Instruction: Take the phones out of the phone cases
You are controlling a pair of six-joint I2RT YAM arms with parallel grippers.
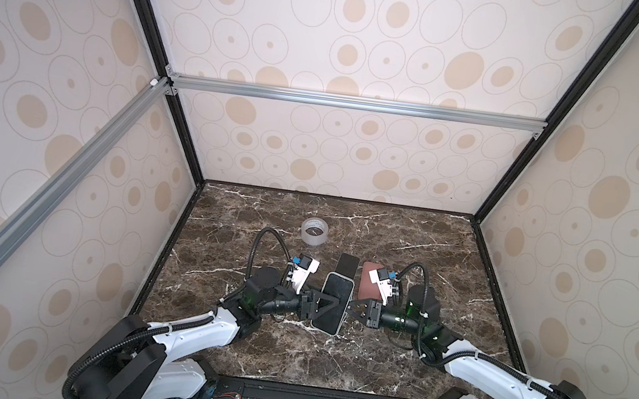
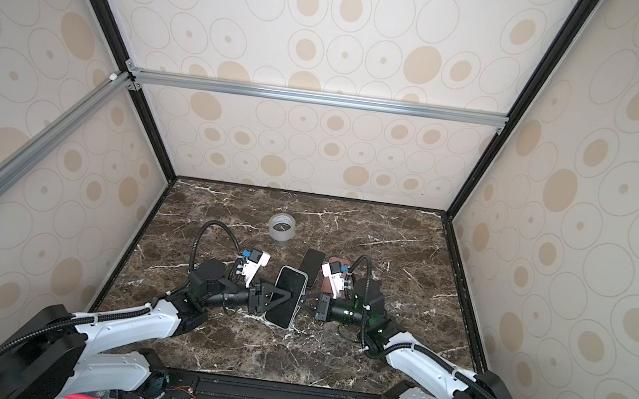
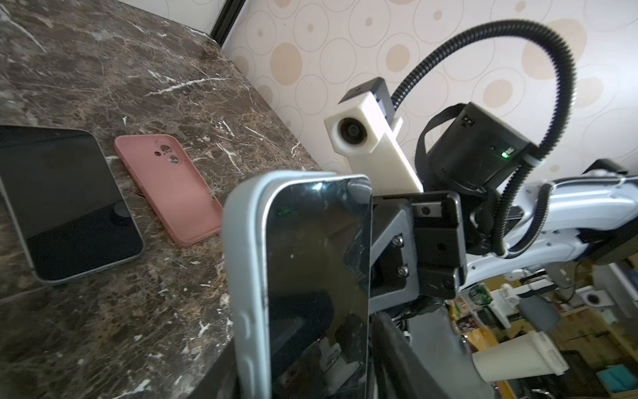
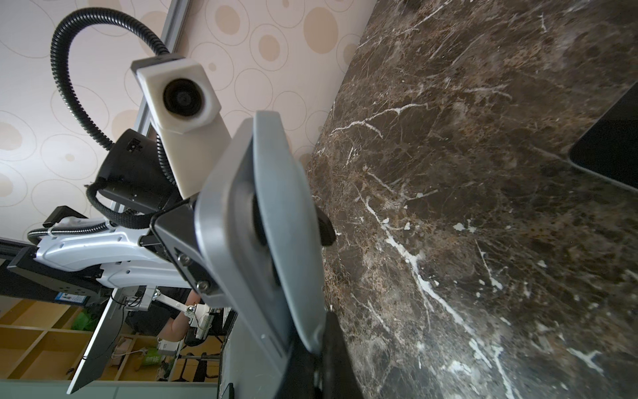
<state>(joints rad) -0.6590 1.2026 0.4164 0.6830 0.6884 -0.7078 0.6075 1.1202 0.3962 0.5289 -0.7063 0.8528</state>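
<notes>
right tool pinched shut on phone case edge; left tool grip unclear; thin pinch could slip, phone dropping onto tabletop.

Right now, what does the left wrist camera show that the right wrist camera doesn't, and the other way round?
Left wrist only: the pink case lying on the marble table, the dark screen of the cased phone, and the right arm's camera. Right wrist only: the back of its grey case and the left arm's camera. Both: the cased phone, the marble table, and the spare phone lying flat, just a corner of it in the right wrist view.
</notes>
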